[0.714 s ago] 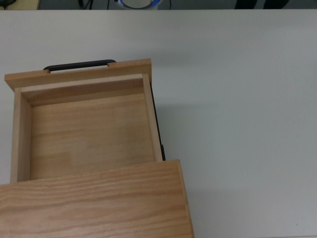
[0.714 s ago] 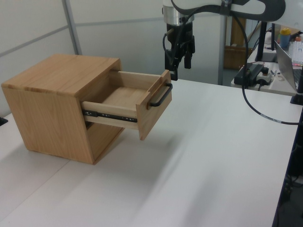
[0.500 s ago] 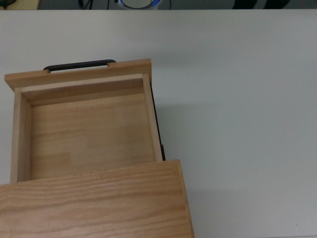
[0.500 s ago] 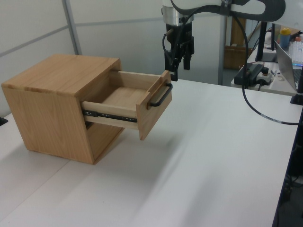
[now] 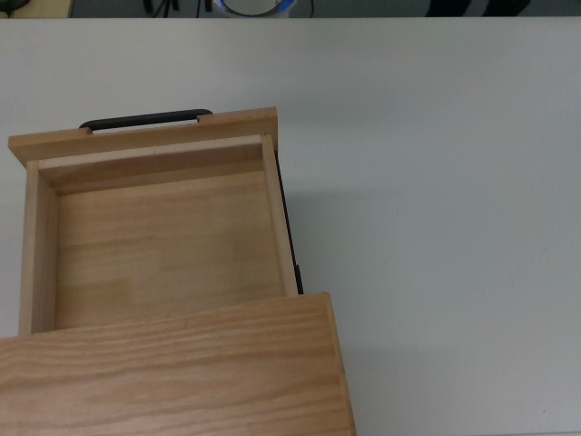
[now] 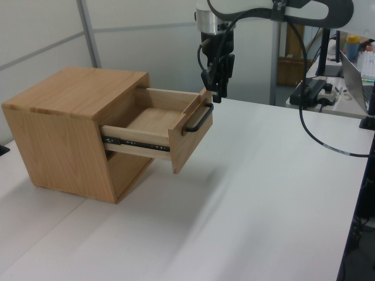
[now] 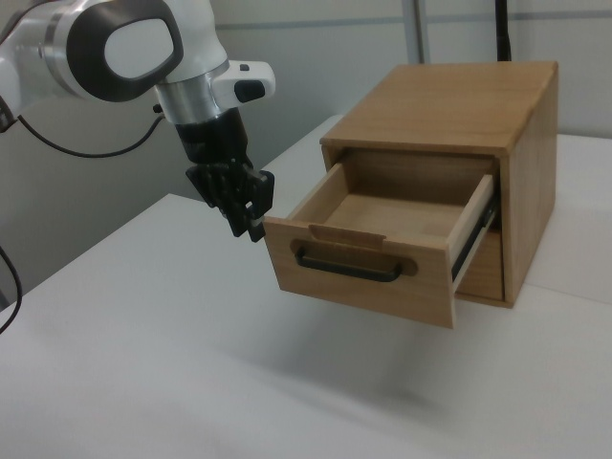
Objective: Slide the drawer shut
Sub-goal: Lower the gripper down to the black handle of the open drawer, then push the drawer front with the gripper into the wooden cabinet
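The drawer (image 5: 163, 241) stands pulled well out of the wooden cabinet (image 5: 172, 372), and its inside is bare. Its black bar handle (image 5: 145, 119) sits on the front panel (image 7: 359, 268). In the left view the drawer (image 6: 167, 120) sticks out toward the left view's right, with the handle (image 6: 199, 119) facing outward. My gripper (image 6: 215, 89) hangs open just beyond the front panel's far top corner, holding nothing. In the right view the gripper (image 7: 247, 222) is beside the panel's left end, close to it. The top view does not show the gripper.
The cabinet (image 6: 64, 132) rests on a white table (image 6: 263, 199). A black slide rail (image 6: 135, 142) shows along the drawer's side. A cable (image 6: 316, 132) hangs from the arm, and desk clutter (image 6: 316, 91) lies beyond the table at the left view's right.
The gripper has partly closed its fingers and shifted a little to the left view's left, closer to the drawer's front corner. The drawer has not moved.
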{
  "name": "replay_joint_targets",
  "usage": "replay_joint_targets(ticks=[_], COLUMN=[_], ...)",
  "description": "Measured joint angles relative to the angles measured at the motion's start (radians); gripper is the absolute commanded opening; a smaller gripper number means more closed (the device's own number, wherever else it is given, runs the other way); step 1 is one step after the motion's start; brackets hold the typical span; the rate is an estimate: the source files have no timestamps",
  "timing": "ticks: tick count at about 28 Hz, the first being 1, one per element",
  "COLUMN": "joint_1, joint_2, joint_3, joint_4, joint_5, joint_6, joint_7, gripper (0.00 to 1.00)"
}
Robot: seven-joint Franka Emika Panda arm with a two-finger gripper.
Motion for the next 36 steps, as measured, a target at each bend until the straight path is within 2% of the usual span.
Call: replay_joint_targets(ticks=[11, 17, 26, 36], joint_1=[-0.001, -0.004, -0.008, -0.013], joint_2=[0.013, 0.069, 0.157, 0.207], joint_3=[0.0, -0.003, -0.007, -0.008], joint_4=[-0.007, -0.015, -0.017, -0.017], joint_5=[0.0, -0.005, -0.059, -0.063], joint_6=[0.0, 0.0, 0.032, 0.149], joint_7=[0.0, 0.0, 0.0, 0.007], gripper=[0.0, 0.0, 0.0, 0.0])
